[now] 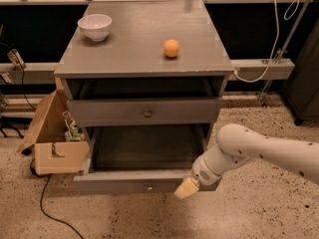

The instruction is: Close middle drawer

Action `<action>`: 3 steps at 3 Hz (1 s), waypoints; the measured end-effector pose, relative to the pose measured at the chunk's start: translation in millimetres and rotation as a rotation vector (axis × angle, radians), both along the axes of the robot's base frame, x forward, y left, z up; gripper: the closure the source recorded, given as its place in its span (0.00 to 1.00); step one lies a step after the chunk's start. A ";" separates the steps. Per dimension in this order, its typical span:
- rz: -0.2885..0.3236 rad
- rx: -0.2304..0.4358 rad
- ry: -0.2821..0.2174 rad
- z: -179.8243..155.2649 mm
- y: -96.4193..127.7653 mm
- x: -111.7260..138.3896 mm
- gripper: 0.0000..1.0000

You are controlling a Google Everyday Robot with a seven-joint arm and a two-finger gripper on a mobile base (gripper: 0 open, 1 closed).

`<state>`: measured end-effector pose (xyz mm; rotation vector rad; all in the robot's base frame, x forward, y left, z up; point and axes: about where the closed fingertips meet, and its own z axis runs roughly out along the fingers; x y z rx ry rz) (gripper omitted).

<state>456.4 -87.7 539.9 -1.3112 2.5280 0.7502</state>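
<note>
The middle drawer (124, 182) is a shallow grey drawer pulled far out of the cabinet, with an empty dark inside and a small brass knob (148, 186) on its low front. My gripper (186, 188), cream-tipped on a white arm coming from the right, sits against the right part of that drawer front, just right of the knob. Above it the taller-fronted top drawer (144, 111) stands slightly out. The lowest drawer is hidden under the open one.
A white bowl (94, 26) and an orange ball (171, 48) sit on the cabinet top (134, 54). An open cardboard box (55, 148) stands on the floor left of the cabinet, with a black cable (50, 203) beside it. A white cable (275, 39) hangs at the back right.
</note>
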 end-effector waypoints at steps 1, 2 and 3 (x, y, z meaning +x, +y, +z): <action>-0.001 0.004 0.010 -6.1 0.9 -1.7 0.64; -0.001 0.004 0.010 -6.1 0.9 -1.7 0.88; 0.059 -0.014 -0.011 -40.2 0.6 1.7 1.00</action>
